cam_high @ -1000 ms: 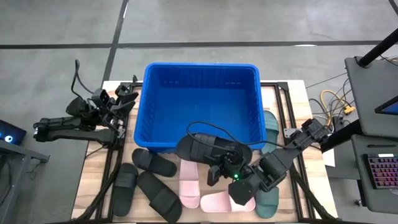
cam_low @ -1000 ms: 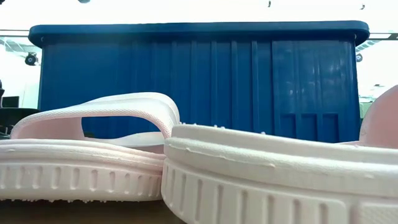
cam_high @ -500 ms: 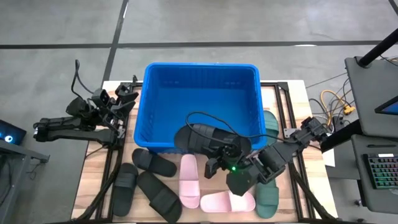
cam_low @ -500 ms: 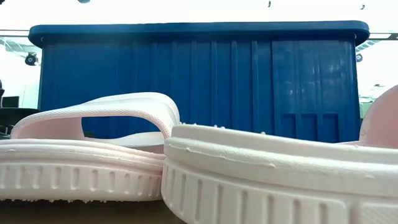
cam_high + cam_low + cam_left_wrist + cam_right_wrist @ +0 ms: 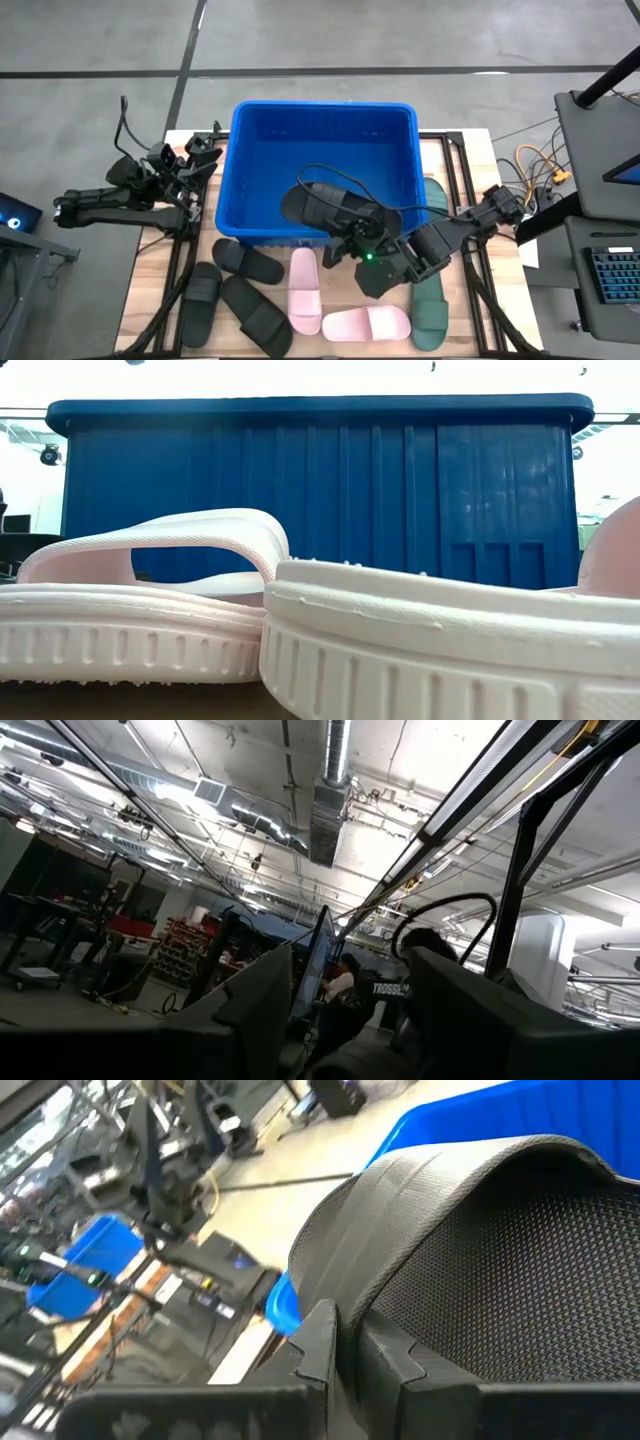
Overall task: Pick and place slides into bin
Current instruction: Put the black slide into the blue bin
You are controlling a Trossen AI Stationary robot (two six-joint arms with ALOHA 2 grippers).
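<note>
The blue bin point(image 5: 320, 150) stands at the table's far middle. My right gripper point(image 5: 352, 232) is shut on a black slide point(image 5: 322, 207) that hovers over the bin's near wall point(image 5: 290, 238). On the table in front lie three black slides point(image 5: 247, 262), two pale pink slides point(image 5: 304, 290) and a green slide point(image 5: 430, 310). A second green slide point(image 5: 436, 198) lies to the right of the bin. My left gripper point(image 5: 200, 155) waits open at the bin's left. The low view shows the pink slides point(image 5: 150, 620) and the bin point(image 5: 320, 490), no gripper. My right gripper pinches the black slide between its two fingers point(image 5: 318, 1342) at the side edge where the wide strap point(image 5: 350, 1305) meets the sole. The fingers come from the table's near right, slanting down. The slide is lifted clear and reaches out over the bin's near rim.
The bin's inside point(image 5: 320, 140) looks bare. A dark frame point(image 5: 455, 180) runs along the table's right side, with cables point(image 5: 540, 165) and a keyboard point(image 5: 610, 280) beyond. The left arm point(image 5: 110, 200) lies along the table's left edge.
My right gripper has gone toward the table's far edge and a little left, carrying the black slide from above the table in front of the bin to over the bin's near wall. The slide has stayed in the hold. The slides on the table have kept still.
</note>
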